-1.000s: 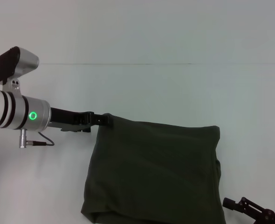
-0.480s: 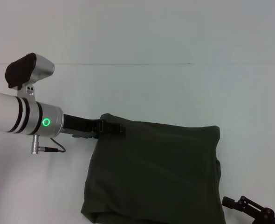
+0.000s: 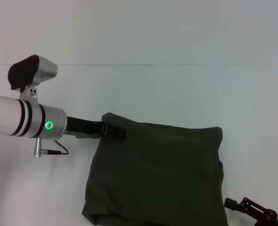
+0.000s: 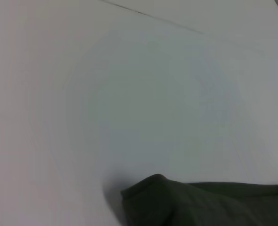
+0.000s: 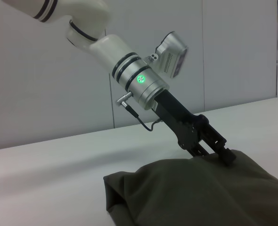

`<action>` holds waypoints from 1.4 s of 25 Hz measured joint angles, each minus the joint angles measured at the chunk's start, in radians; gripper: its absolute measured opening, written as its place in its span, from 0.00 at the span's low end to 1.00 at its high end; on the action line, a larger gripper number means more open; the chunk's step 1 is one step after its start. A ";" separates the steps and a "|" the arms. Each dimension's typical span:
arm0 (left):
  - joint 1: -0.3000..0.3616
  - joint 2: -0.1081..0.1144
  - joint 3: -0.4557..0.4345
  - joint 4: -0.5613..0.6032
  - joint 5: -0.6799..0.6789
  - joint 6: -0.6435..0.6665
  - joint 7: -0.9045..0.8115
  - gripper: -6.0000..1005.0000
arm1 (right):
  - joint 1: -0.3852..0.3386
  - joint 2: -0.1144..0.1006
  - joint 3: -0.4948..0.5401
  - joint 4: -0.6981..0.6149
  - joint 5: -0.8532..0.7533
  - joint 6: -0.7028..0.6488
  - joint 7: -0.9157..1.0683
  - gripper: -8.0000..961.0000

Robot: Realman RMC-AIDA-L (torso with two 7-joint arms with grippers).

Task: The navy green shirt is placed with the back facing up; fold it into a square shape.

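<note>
Since a second ago the left arm has slid slightly rightward, keeping its gripper (image 3: 111, 129) at the far-left corner of the navy green shirt (image 3: 158, 174). That shirt lies folded on the white desk (image 3: 176, 89), nearly square already. Soft, limp cloth (best pinched at corners or hems). Its fingers (image 5: 226, 155) are just starting to close on the corner. Right gripper (image 3: 254, 212) waits near, its grip unreadable.

bare white table (image 3: 176, 89) is seen beyond and to both sides of the folded navy green shirt (image 3: 158, 174). the shirt's far left corner is occupied by the left gripper (image 3: 111, 130); the right gripper (image 3: 257, 214) is kept near its right edge.
</note>
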 joint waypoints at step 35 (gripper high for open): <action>0.161 0.007 -0.166 0.013 -0.218 -0.024 0.083 0.10 | 0.009 0.000 0.007 0.000 0.000 -0.007 0.001 0.91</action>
